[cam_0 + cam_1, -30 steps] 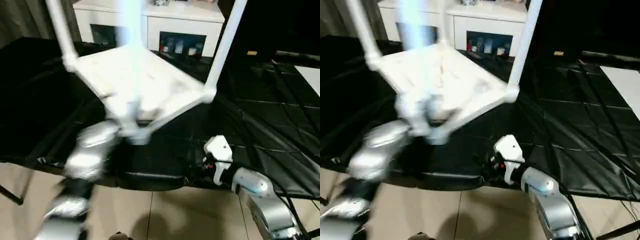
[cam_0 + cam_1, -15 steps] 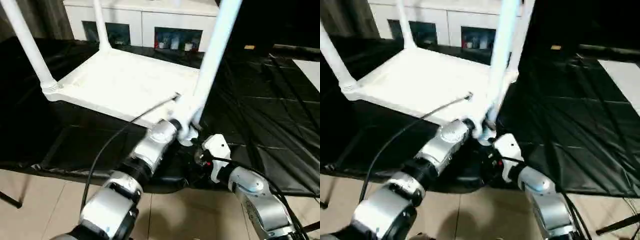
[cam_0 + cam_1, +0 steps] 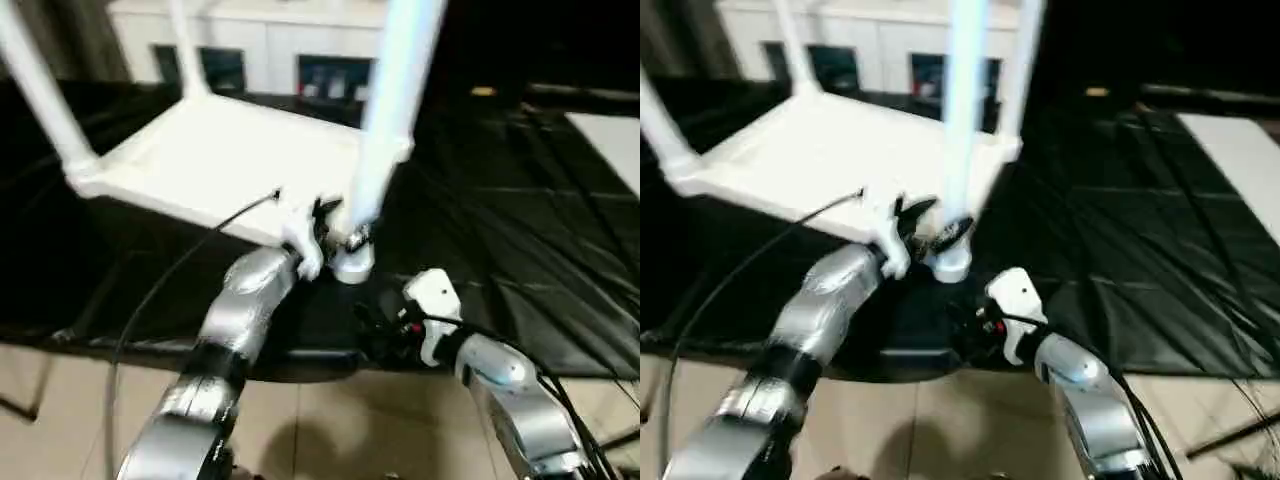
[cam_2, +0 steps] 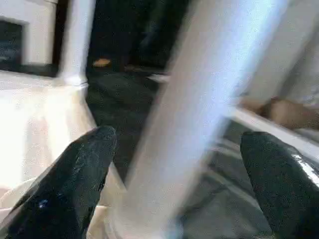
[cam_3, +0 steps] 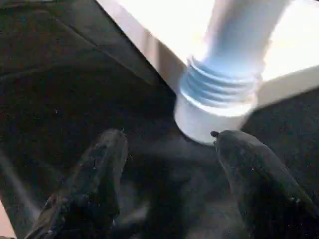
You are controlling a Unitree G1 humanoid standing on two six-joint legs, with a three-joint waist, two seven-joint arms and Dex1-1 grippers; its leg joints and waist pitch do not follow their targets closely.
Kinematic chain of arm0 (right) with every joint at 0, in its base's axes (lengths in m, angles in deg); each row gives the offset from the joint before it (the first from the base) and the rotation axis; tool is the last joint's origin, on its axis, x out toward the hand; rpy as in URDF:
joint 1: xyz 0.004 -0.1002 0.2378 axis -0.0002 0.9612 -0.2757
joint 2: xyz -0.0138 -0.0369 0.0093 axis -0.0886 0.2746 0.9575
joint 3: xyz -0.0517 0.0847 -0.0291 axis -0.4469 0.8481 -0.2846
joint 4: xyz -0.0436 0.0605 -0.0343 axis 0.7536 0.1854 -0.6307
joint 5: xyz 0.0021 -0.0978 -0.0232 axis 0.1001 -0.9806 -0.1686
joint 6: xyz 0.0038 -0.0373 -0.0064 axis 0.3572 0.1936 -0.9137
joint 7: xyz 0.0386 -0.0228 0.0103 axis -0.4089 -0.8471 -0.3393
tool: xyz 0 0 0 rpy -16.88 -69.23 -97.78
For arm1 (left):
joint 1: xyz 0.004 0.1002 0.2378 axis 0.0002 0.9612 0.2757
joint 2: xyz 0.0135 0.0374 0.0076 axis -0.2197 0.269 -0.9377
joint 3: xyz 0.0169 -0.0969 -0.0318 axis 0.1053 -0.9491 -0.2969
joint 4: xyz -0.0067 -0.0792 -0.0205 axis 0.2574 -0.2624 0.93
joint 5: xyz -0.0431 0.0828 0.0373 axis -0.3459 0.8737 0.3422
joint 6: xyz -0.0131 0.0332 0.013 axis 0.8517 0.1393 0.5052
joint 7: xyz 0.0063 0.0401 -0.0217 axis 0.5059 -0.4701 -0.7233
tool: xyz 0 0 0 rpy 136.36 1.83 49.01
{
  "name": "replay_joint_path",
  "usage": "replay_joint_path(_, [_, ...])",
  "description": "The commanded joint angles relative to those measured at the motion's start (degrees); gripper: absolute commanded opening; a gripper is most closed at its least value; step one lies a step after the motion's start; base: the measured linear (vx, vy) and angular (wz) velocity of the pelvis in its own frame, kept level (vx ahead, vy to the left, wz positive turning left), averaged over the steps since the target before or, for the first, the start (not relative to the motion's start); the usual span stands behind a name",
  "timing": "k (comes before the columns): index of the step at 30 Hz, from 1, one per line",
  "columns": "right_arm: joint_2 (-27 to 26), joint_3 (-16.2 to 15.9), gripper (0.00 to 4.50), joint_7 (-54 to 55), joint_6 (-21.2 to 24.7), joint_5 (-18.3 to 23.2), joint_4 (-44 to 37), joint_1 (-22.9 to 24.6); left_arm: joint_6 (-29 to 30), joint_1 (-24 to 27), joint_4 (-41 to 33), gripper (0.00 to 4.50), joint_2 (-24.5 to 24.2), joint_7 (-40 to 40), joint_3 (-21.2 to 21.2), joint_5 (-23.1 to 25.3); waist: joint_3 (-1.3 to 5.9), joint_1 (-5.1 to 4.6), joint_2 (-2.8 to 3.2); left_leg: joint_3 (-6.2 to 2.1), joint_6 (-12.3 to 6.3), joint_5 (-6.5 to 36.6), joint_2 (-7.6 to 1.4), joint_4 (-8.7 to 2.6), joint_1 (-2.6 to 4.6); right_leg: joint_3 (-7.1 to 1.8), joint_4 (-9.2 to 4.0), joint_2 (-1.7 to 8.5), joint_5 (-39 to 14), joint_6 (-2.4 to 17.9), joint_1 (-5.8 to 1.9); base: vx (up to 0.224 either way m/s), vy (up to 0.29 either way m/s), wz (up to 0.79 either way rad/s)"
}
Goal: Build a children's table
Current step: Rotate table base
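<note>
The children's table lies upside down: its white tabletop [image 3: 210, 160] rests on a black-covered surface with white legs pointing up, one at the left [image 3: 35, 90] and one at the back [image 3: 183, 45]. The near corner's leg [image 3: 390, 110] stands in its round socket [image 5: 209, 119], its threaded base showing. My left gripper [image 3: 338, 228] is open, a black finger [image 4: 75, 184] on either side of that leg just above the socket, apart from it. Lower, in front of the same corner, my right gripper [image 3: 380, 318] is open with nothing between its fingers [image 5: 84, 189].
A white cabinet [image 3: 270, 40] with dark glass doors stands behind the table. Black sheeting [image 3: 520, 220] covers the work surface out to the right, where a white panel [image 3: 615, 140] lies. Beige floor tiles [image 3: 330, 430] run below the front edge. A black cable [image 3: 170, 280] loops off my left forearm.
My left arm has moved only a little at the near corner, and its fingers now flank the leg there. The view has shifted. The right arm has barely moved.
</note>
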State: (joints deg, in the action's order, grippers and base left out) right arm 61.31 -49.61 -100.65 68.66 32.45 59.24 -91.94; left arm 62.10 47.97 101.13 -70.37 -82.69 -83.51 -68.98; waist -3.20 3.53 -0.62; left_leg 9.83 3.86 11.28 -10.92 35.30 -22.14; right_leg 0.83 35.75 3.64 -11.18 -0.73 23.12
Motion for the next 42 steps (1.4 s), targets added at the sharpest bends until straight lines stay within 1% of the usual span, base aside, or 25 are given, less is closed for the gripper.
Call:
replay_joint_path(1, [-0.20, -0.24, 3.17, -0.37, -0.81, -0.26, 1.43, -1.68, 3.13, 4.53, -7.41, 4.46, -3.10, -5.10, 3.06, -2.43, 3.35, 0.02, -0.29, -0.50, -2.16, 12.20, -2.35, -5.18, 1.01, -1.72, -4.23, 3.66, -8.21, 13.51, -2.12, 0.000, 0.000, 0.00])
replay_joint_path(3, [-0.40, -0.38, 3.17, -0.40, -1.01, -0.37, 1.90, -2.20, 3.39, 5.91, -9.07, 4.46, -4.12, -5.71, 3.39, -2.78, 3.23, -0.17, -0.27, -0.43, -1.50, 12.76, -2.22, -5.37, 0.82, -1.71, -4.30, 3.45, -9.01, 12.56, -2.11, 0.000, 0.000, 0.00])
replay_joint_path(5, [-1.19, -0.60, 3.17, -0.38, -1.45, -0.56, 3.60, -3.87, 3.22, 9.11, -12.61, 4.46, -6.83, -5.86, 3.38, -2.17, 3.37, -0.16, 0.41, -0.40, -0.61, 13.13, -2.18, -5.31, 1.16, -1.74, -4.26, 3.33, -8.12, 12.19, -1.92, 0.000, 0.000, 0.00])
replay_joint_path(7, [-2.18, -0.72, 3.17, -0.06, -2.01, -0.86, 6.05, -5.87, 2.61, 11.23, -14.01, 4.46, -9.35, -2.99, 2.20, 1.16, 3.29, -0.71, 0.25, -0.43, -0.12, 14.03, -2.17, -5.57, 0.94, -1.69, -4.34, 3.24, -8.42, 11.84, -2.08, 0.000, 0.000, 0.00])
replay_joint_path(8, [-2.70, -0.61, 3.17, -0.08, -2.18, -0.64, 7.19, -6.71, 2.71, 11.98, -14.73, 4.46, -10.27, -1.09, 1.28, 3.40, 3.20, -0.83, -0.01, -0.32, 0.11, 14.29, -2.03, -5.54, 1.08, -1.78, -4.51, 3.19, -9.46, 11.18, -2.06, 0.000, 0.000, 0.00])
replay_joint_path(10, [-3.28, -0.43, 3.17, 0.08, -2.45, -0.53, 9.00, -7.81, 3.28, 12.59, -15.36, 4.46, -10.95, 0.57, 0.18, 4.79, 3.29, -0.95, 0.06, -0.29, 0.30, 13.81, -2.08, -5.46, 1.22, -1.83, -4.52, 3.23, -9.32, 11.05, -2.06, 0.000, 0.000, 0.00])
replay_joint_path(13, [-5.37, 0.49, 3.17, 1.26, -4.10, -0.46, 16.70, -12.10, 4.96, 13.84, -16.68, 4.46, -10.58, 5.37, -3.23, 5.69, 3.26, -1.47, 0.05, -0.35, 0.78, 14.09, -2.00, -5.54, 1.04, -1.76, -4.32, 3.30, -10.08, 11.68, -2.03, 0.000, 0.000, 0.00])
replay_joint_path(14, [-5.44, 0.52, 3.17, 1.32, -4.19, -0.45, 17.00, -12.27, 5.08, 13.88, -16.80, 4.46, -10.61, 5.49, -3.24, 5.65, 3.19, -1.66, 0.10, -0.47, 1.07, 14.61, -1.88, -5.65, 0.90, -1.68, -4.56, 3.30, -12.00, 11.56, -2.19, 0.000, 0.000, 0.00])
replay_joint_path(17, [-6.62, 1.50, 3.17, 2.86, -6.30, -0.66, 23.44, -15.97, 7.05, 14.57, -18.93, 4.46, -11.00, 8.19, -3.32, 4.68, 3.11, -1.75, 0.23, -0.39, 1.36, 15.67, -1.92, -5.63, 1.02, -1.80, -4.74, 3.23, -13.13, 11.57, -1.83, 0.000, 0.000, 0.00])
replay_joint_path(20, [-7.24, 3.99, 3.17, 9.72, -11.29, -2.66, 36.47, -24.01, 6.74, 14.53, -20.52, 4.46, -10.67, 11.21, -2.83, 6.10, 3.24, -2.06, 0.39, -0.45, 2.00, 16.35, -1.76, -5.51, 1.01, -1.60, -4.81, 3.24, -15.31, 11.72, -1.78, 0.000, 0.000, 0.00])
replay_joint_path(21, [-7.05, 4.33, 3.17, 11.26, -12.17, -3.24, 38.46, -25.20, 6.89, 14.47, -20.70, 4.46, -10.35, 11.30, -2.85, 6.45, 3.21, -1.74, 0.53, -0.18, 2.08, 16.56, -1.80, -5.31, 1.48, -1.75, -5.01, 3.13, -15.41, 11.43, -1.24, 0.000, 0.000, 0.00])
replay_joint_path(25, [-5.93, 7.11, 3.17, 19.82, -14.13, -4.00, 45.11, -28.83, 7.21, 13.98, -20.31, 4.46, -9.10, 11.95, -3.01, 6.84, 3.53, -1.34, 0.63, -0.08, 2.27, 14.55, -1.73, -5.19, 1.48, -1.65, -4.51, 2.93, -11.61, 11.53, -1.37, 0.000, 0.000, 0.00])
replay_joint_path(26, [-5.55, 7.91, 3.17, 21.07, -14.90, -3.77, 46.24, -29.45, 7.43, 13.91, -20.38, 4.46, -8.43, 12.85, -3.18, 7.04, 3.57, -1.07, 0.34, 0.14, 2.06, 14.17, -1.64, -5.02, 1.52, -1.66, -4.50, 2.78, -10.21, 11.57, -1.39, 0.000, 0.000, 0.00])
replay_joint_path(27, [-5.54, 9.15, 3.17, 19.43, -15.83, -2.22, 45.51, -29.26, 7.87, 13.99, -20.94, 4.46, -7.95, 14.22, -2.88, 7.81, 3.68, -0.97, 0.02, 0.11, 1.48, 12.80, -1.63, -5.01, 1.15, -1.65, -4.19, 2.74, -7.99, 11.51, -1.87, 0.000, 0.000, 0.00])
replay_joint_path(29, [-5.56, 9.98, 3.17, 18.14, -16.47, -1.14, 44.86, -29.06, 8.22, 14.07, -21.39, 4.46, -7.68, 15.19, -2.61, 8.34, 3.95, -0.73, 0.09, 0.01, 0.26, 9.92, -1.66, -4.77, 0.84, -1.62, -3.66, 2.95, -4.29, 11.36, -2.30, 0.000, 0.000, 0.00])
replay_joint_path(30, [-5.61, 10.89, 3.17, 16.24, -16.84, 0.27, 42.78, -28.01, 8.12, 14.35, -22.11, 4.46, -7.37, 16.45, -2.32, 8.67, 3.96, -0.73, -0.16, 0.05, -0.21, 8.87, -1.58, -4.74, 0.72, -1.54, -3.63, 2.88, -3.22, 11.50, -2.39, 0.000, 0.000, 0.00])
replay_joint_path(31, [-5.44, 11.72, 3.17, 13.48, -16.19, 2.05, 37.89, -25.26, 8.05, 14.85, -23.26, 4.46, -6.79, 17.86, -2.40, 8.43, 4.03, -0.65, -0.64, 0.17, -1.33, 7.67, -1.63, -4.56, 0.67, -1.57, -3.49, 2.87, -1.19, 11.74, -2.58, 0.000, 0.000, 0.00])
replay_joint_path(32, [-4.85, 12.53, 3.17, 11.62, -14.58, 3.53, 29.71, -20.29, 7.74, 15.42, -24.25, 4.46, -6.32, 19.56, -2.46, 8.98, 4.03, -0.23, -0.49, 0.11, -2.50, 5.95, -1.81, -4.45, 0.57, -1.66, -3.26, 3.03, 1.18, 11.70, -2.79, 0.000, 0.000, 0.00])
replay_joint_path(33, [-4.48, 12.81, 3.17, 11.28, -13.97, 4.01, 25.96, -17.92, 7.56, 15.64, -24.59, 4.46, -6.15, 20.14, -2.46, 9.35, 4.06, 0.13, -0.49, 0.06, -3.48, 3.77, -1.88, -4.30, 0.61, -1.67, -3.04, 2.84, 4.45, 11.38, -2.88, 0.000, 0.000, 0.00])
replay_joint_path(35, [-3.84, 12.73, 3.17, 10.81, -12.92, 5.31, 20.78, -14.52, 8.23, 15.93, -24.96, 4.46, -5.83, 21.94, -2.64, 10.47, 4.23, 0.25, -0.52, 0.10, -4.04, 3.63, -1.80, -4.24, 0.79, -1.53, -2.98, 2.66, 5.34, 11.84, -2.75, 0.000, 0.000, 0.00])
replay_joint_path(36, [-3.84, 12.73, 3.17, 10.81, -12.92, 5.31, 20.78, -14.52, 8.23, 15.93, -24.96, 4.46, -5.83, 21.94, -2.64, 10.47, 4.16, 0.19, -0.55, 0.07, -4.15, 3.81, -1.78, -4.39, 0.77, -1.48, -3.11, 2.63, 4.92, 11.93, -2.78, 0.000, 0.000, 0.00])
replay_joint_path(38, [-1.92, 11.09, 3.17, 10.12, -6.68, 7.55, 9.21, -7.38, 8.31, 15.42, -24.64, 4.46, -4.63, 24.98, -3.94, 11.45, 3.85, 0.27, 0.11, 0.00, -3.43, 5.85, -1.90, -4.60, 1.00, -1.55, -3.57, 2.49, 2.25, 11.67, -2.66, 0.000, 0.000, 0.00])
replay_joint_path(39, [-1.92, 11.09, 3.17, 10.12, -6.68, 7.55, 9.21, -7.38, 8.31, 15.42, -24.64, 4.46, -4.63, 24.98, -3.94, 11.45, 3.80, 0.24, -0.04, 0.04, -3.31, 6.68, -1.94, -4.66, 1.08, -1.55, -3.81, 2.48, 1.43, 11.36, -2.58, 0.000, 0.000, 0.00])
replay_joint_path(40, [-1.19, 9.80, 3.17, 10.16, -3.18, 6.79, 4.93, -4.45, 8.07, 14.75, -24.55, 4.46, -3.95, 26.51, -4.78, 11.50, 3.65, 0.02, -0.08, -0.06, -2.61, 8.48, -1.86, -4.96, 0.95, -1.49, -4.05, 2.51, -1.51, 11.15, -2.56, 0.000, 0.000, 0.00])
replay_joint_path(42, [-1.47, 9.32, 3.17, 9.71, -2.29, 5.79, 1.53, -2.27, 8.31, 14.06, -24.36, 4.46, -3.56, 28.21, -5.18, 11.70, 3.30, -0.10, 0.79, -0.16, -0.92, 12.92, -1.92, -5.33, 1.15, -1.58, -4.75, 2.61, -7.43, 10.27, -2.17, 0.000, 0.000, 0.00])
